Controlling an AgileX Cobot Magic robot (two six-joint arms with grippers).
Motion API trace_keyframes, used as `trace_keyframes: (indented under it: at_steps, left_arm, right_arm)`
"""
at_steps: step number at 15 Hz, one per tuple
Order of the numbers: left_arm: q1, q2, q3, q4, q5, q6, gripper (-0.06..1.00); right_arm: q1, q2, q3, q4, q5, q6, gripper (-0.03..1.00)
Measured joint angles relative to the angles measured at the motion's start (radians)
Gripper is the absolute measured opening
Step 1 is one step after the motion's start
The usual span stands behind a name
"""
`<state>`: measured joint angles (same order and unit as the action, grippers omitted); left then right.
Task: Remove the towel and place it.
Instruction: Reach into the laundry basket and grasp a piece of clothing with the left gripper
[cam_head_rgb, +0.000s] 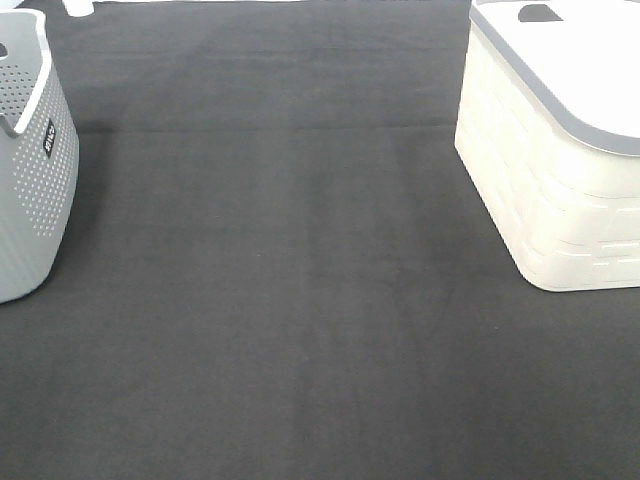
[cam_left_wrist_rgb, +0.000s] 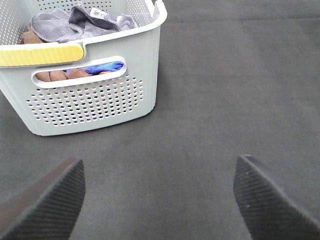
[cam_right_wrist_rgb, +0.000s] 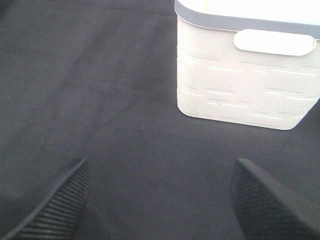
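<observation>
The left hand (cam_left_wrist_rgb: 159, 164) is spread wide and holds nothing, its two dark ribbed fingers (cam_left_wrist_rgb: 50, 205) in the frame's lower corners. The right hand (cam_right_wrist_rgb: 161, 164) gapes just as wide, fingers (cam_right_wrist_rgb: 55, 210) likewise low in frame.

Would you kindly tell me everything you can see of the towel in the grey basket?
The towel is a soft, greyish-lavender cloth that looks fleecy like microfibre. It lies crumpled in folds on top of the pile inside the perforated grey basket. A small white tag with print shows on one fold. A brown cloth lies against it at one side. Only the left wrist view shows it, and its full outline is hidden. The open left pincer is well apart from it.
</observation>
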<state>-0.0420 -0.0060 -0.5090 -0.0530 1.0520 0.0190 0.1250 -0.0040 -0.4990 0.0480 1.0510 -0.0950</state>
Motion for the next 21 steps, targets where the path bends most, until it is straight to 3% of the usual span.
trace_keyframes:
  at_steps: [21]
  left_arm:
    - [0.0,0.0,0.0,0.025,0.0,-0.044,0.76]
  right_arm:
    - [0.0,0.0,0.0,0.0,0.0,0.0,0.76]
